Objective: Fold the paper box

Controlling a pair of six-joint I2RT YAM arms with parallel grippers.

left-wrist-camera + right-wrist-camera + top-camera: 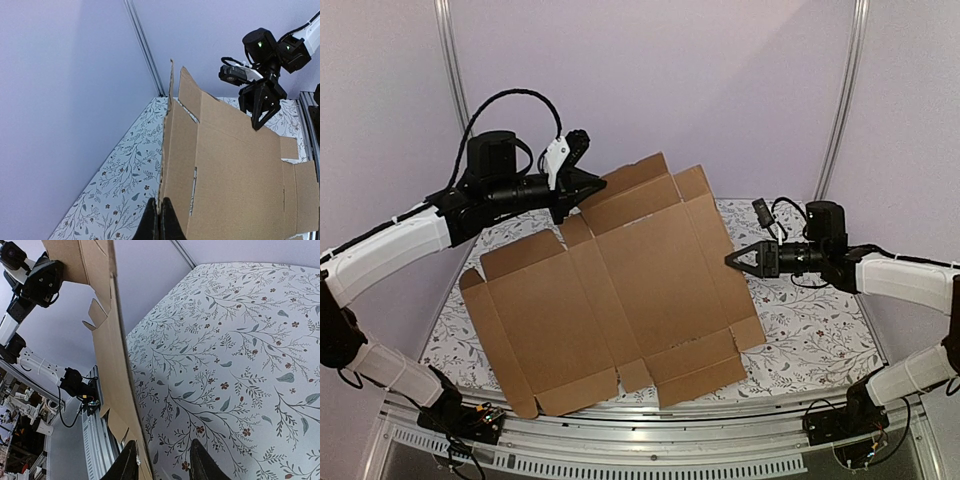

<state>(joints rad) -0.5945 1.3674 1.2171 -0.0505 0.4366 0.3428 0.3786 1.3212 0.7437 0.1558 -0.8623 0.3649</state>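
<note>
The paper box [620, 290] is a flat brown die-cut sheet whose near edge rests on the table while its far end tilts up. My left gripper [582, 190] is shut on the sheet's raised far-left edge; in the left wrist view its fingers [159, 220] pinch the thin edge of the cardboard [235, 175]. At the sheet's right edge my right gripper [730, 260] stands open. In the right wrist view the cardboard edge [107, 340] runs between the jaws [163, 445], close against the left finger [129, 460].
A floral tablecloth [810, 330] covers the table. A metal rail [650, 440] runs along the near edge by both arm bases. Frame posts [840, 100] and purple walls close in the back and sides.
</note>
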